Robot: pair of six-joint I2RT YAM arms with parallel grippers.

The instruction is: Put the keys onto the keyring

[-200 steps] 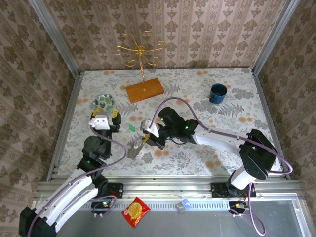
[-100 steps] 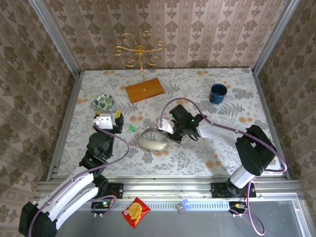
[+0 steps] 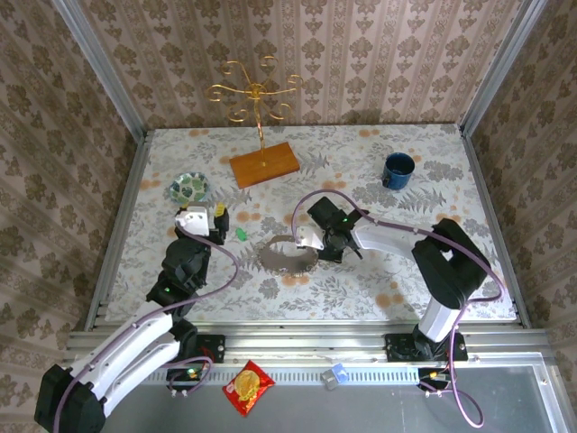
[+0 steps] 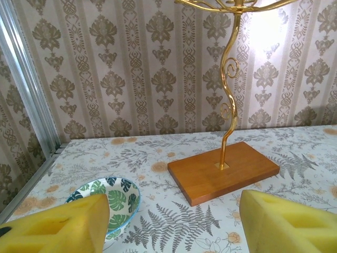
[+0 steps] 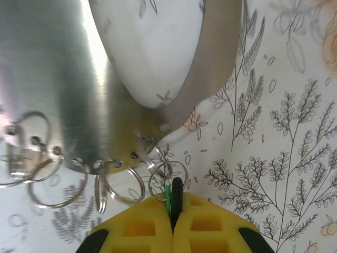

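The keyring is a flat metal band bent into an oval loop, lying at mid-table. In the right wrist view the keyring carries several small split rings along its edge. My right gripper is shut on a green key with a dark end, whose tip meets one split ring; I cannot tell whether it is threaded. From above, the right gripper sits at the loop's right side. A second green key lies loose on the table. My left gripper stands open just left of that key, nothing between its pads.
A leaf-patterned bowl sits at the left, also ahead of the left gripper as bowl. The gold wire stand on a wooden base stands at the back. A blue cup is at the back right.
My right gripper has moved to the right with the key in it, and the keyring that hung from it has been lowered onto the table, further right, and now lies flatter. The left gripper has edged slightly right.
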